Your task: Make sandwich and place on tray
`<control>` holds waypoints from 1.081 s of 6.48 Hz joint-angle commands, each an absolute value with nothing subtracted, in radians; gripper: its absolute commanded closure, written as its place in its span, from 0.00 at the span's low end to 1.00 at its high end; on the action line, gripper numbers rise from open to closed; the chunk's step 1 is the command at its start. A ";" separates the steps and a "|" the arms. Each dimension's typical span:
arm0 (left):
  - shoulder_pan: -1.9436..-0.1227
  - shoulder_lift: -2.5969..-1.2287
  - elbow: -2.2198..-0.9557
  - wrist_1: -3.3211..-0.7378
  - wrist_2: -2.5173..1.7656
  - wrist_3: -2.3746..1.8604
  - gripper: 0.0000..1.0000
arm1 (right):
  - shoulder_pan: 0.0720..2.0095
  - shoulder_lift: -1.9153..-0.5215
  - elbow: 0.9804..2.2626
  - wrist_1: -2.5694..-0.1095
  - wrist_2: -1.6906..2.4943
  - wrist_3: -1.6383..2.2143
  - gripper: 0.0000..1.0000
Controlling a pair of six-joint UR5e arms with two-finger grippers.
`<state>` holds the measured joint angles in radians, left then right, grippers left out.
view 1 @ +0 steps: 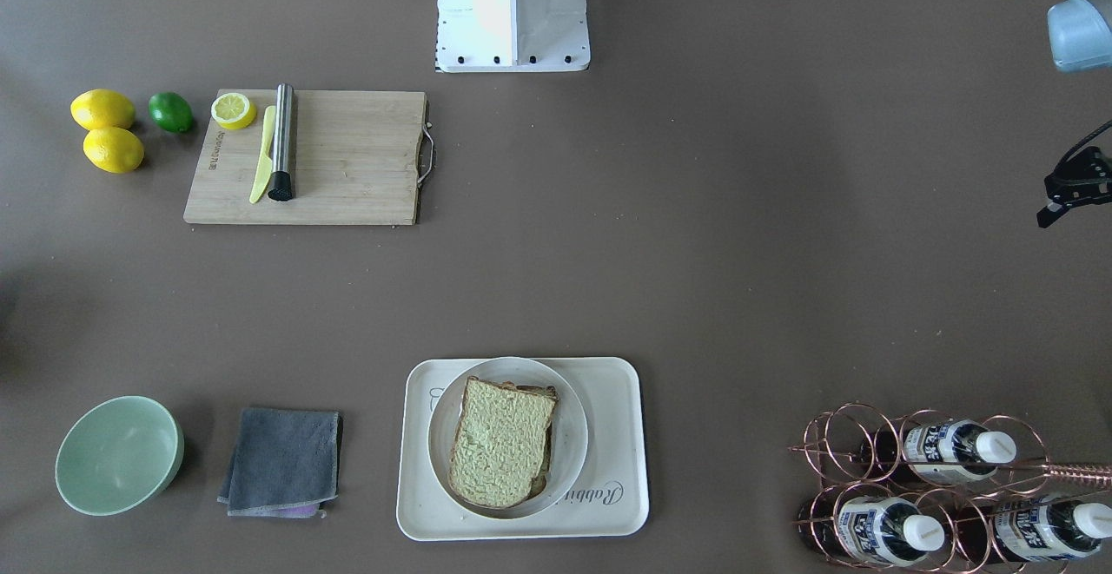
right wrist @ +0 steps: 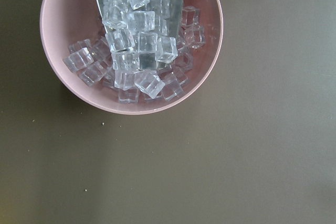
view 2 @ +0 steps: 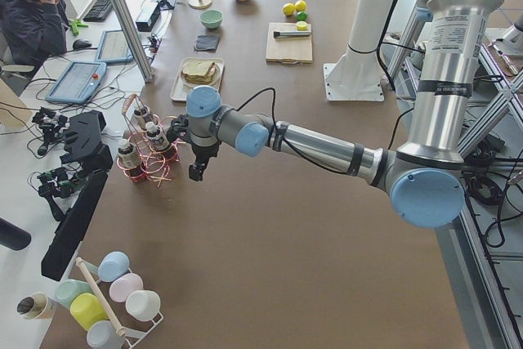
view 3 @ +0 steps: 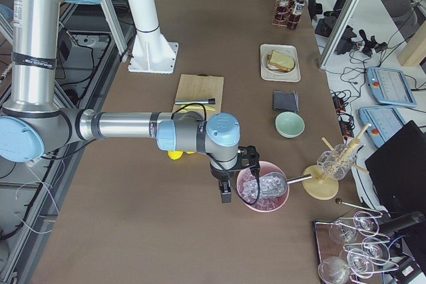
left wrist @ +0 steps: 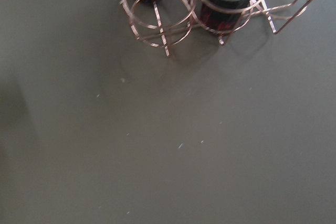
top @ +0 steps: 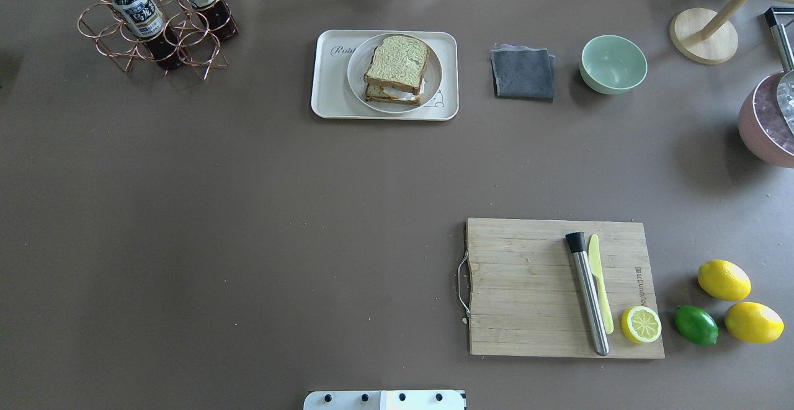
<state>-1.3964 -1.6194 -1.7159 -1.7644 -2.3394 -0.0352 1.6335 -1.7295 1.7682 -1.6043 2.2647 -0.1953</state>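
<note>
Tray (top: 325, 90) script reads "Rabbit", sandwich (top: 397, 61) on plate (top: 354, 87) atop it; left gripper (view 2: 197, 172) points down beside bottle rack (view 2: 147, 161), right gripper (view 3: 226, 195) beside ice bowl (view 3: 258, 206); cannot tell either grip.

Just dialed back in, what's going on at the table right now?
Nothing is being handled at the moment. The sandwich is assembled and sits on a round white plate, which lies on the tray. The left claw hangs over bare table beside the copper bottle rack. The right claw hangs next to the pink bowl of ice. Neither appears to hold anything. Whether they are open or shut cannot be told.
</note>
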 commanded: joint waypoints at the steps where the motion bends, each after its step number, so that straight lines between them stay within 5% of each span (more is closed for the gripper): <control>1: -1.520 -1.437 -1.704 -1.766 -2.368 0.183 0.02 | 1.651 -1.755 1.764 -1.603 2.270 -0.202 0.00; 7: -1.614 -1.345 -1.637 -1.763 -2.370 0.272 0.02 | 1.658 -1.805 1.749 -1.598 2.260 -0.198 0.00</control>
